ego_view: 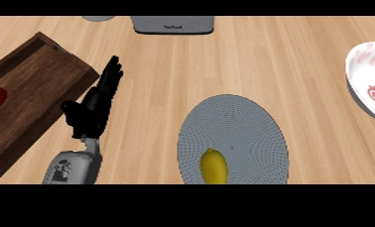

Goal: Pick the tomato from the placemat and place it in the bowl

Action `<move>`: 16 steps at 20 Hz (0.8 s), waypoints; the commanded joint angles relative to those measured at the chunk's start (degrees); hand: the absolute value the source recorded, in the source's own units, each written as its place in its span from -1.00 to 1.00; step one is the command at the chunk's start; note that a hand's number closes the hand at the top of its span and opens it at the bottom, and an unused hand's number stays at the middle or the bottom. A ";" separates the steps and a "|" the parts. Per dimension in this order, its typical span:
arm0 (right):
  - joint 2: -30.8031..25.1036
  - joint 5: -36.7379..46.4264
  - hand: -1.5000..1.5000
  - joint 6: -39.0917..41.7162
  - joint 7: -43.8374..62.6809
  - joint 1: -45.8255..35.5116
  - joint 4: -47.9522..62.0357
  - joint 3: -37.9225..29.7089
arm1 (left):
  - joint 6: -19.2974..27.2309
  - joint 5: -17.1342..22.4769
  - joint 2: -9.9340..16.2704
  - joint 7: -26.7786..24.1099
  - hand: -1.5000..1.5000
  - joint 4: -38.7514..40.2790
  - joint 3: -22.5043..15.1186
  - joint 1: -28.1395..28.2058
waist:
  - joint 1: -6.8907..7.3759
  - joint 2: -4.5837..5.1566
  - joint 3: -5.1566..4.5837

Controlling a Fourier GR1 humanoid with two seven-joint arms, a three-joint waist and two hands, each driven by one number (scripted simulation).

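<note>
A round grey placemat (pixel 238 127) lies on the wooden counter at the lower middle. A yellow oval fruit (pixel 213 166) rests on its near left part, cut by the view's lower edge. No red tomato shows on the mat. A white bowl (pixel 362 77) with a red pattern inside sits at the right edge, partly out of view. My left hand (pixel 93 106) stands open at the left with its fingers straight and pointing away, well to the left of the mat and holding nothing. My right hand is not in view.
A dark wooden tray (pixel 36 85) lies at the left, right beside my left hand, with a bit of something red (pixel 2 95) at the view's edge. A grey appliance (pixel 173 24) and a grey round object (pixel 99 18) stand at the back.
</note>
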 commanded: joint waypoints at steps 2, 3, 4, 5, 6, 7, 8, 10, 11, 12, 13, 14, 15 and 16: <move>1.60 -6.95 -1.00 3.57 -8.50 0.79 6.15 -3.49 | -0.99 0.59 0.46 -1.97 0.00 -0.01 0.46 1.36 | 0.00 -0.06 0.00; 1.31 -7.60 -1.00 3.71 -11.65 0.58 7.48 -3.71 | -1.98 2.08 1.76 2.32 0.00 -2.03 1.72 -0.95 | 0.13 -0.06 0.02; -0.25 -8.93 -1.00 5.35 -13.78 1.24 7.54 -4.54 | -0.79 1.23 0.87 3.34 0.00 -3.89 0.77 -0.22 | -0.03 -0.15 0.01; -1.53 -10.96 -1.00 5.07 -17.00 1.25 8.47 -6.76 | -0.96 0.53 -0.02 -0.78 0.00 -2.16 -0.34 2.60 | -0.02 -0.08 0.02; -0.18 -10.29 -1.00 4.13 -15.31 -2.35 8.30 -5.38 | -1.74 1.23 0.98 0.03 0.00 0.48 1.12 -0.31 | 0.07 -0.02 -0.01; 1.65 -12.59 -1.00 2.83 -18.68 -0.43 7.50 -7.23 | -0.45 0.16 0.91 1.83 0.00 -1.76 0.70 -0.99 | -0.09 -0.10 0.02; -0.73 -13.49 -1.00 4.71 -18.50 -0.85 4.66 -7.65 | -1.73 1.68 1.69 1.98 0.00 -0.49 2.01 -1.87 | -0.53 -0.23 -0.03; 1.40 -15.31 -1.00 -0.97 -22.62 1.12 3.51 -10.13 | -1.26 0.63 0.67 1.39 0.00 -4.35 -0.28 3.58 | -0.31 -0.41 -0.01; 3.02 -15.64 -1.00 -2.48 -21.89 0.55 2.53 -9.89 | -0.63 -0.28 0.12 -0.84 0.00 -3.16 -0.60 2.96 | -0.42 -0.34 -0.05; 0.95 -16.20 -1.00 -2.71 -22.27 -1.52 3.97 -10.83 | 0.24 -0.77 -0.16 0.90 0.00 -1.10 -0.22 0.16 | -0.32 -0.16 -0.03; -0.48 -16.79 -1.00 -2.82 -21.89 -1.47 3.77 -11.61 | -0.78 -0.17 0.21 1.14 0.00 -4.51 -0.89 3.62 | -0.09 -0.26 -0.03; -2.22 -18.41 -1.00 -0.31 -22.56 0.16 2.90 -12.54 | -1.36 0.95 1.61 -0.61 0.00 0.10 2.19 0.48 | -0.66 -0.23 -0.06; -0.49 -20.28 -1.00 -0.58 -21.53 0.04 1.73 -13.49 | -0.42 -0.65 0.55 0.62 0.00 -5.08 -0.59 4.41 | -0.44 -0.39 -0.06; -0.24 -20.54 -1.00 -0.15 -17.26 -0.76 -0.65 -12.89 | -1.43 -0.36 0.25 -2.33 0.00 -3.24 -0.97 5.60 | -0.62 -0.43 -0.10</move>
